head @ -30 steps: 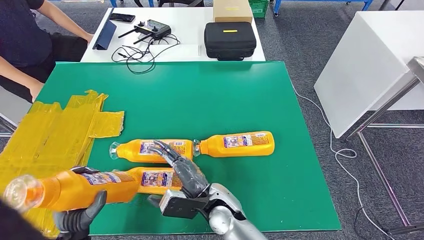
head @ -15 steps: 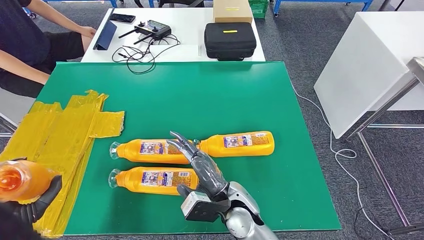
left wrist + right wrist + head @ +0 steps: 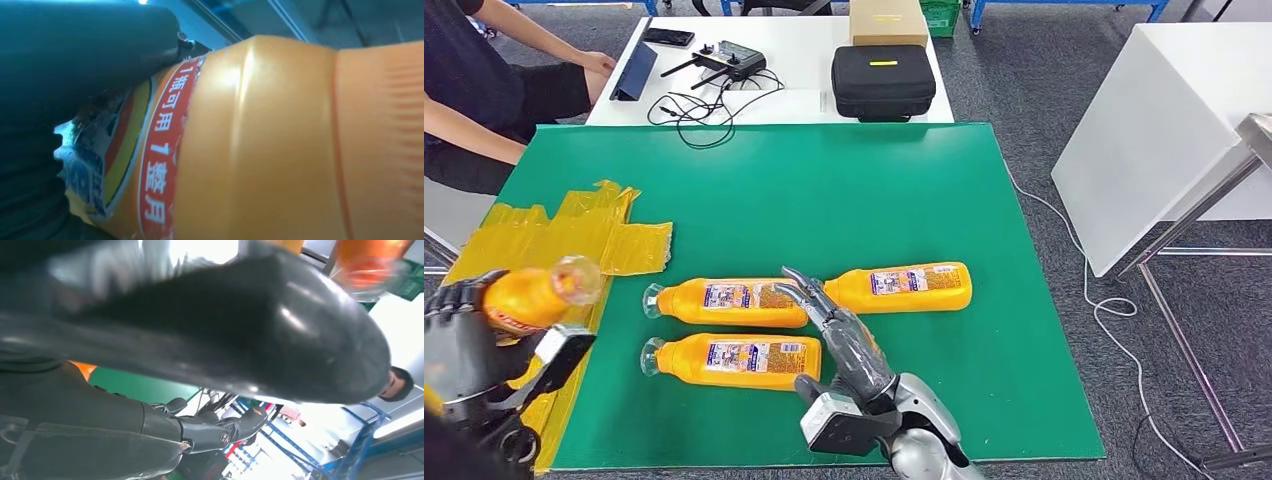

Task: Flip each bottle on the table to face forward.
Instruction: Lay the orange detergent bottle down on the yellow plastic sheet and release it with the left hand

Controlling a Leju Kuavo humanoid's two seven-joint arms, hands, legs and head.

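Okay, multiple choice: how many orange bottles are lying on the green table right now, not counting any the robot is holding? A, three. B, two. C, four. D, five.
A: three orange bottles lie on the green table, at and; a fourth is held by the left hand.

Head view high, downward; wrist views close-up

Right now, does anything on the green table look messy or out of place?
Yes. Crumpled yellow tape sheeting lies bunched across the green table's left side, spilling over its edge. The three lying bottles look intact.
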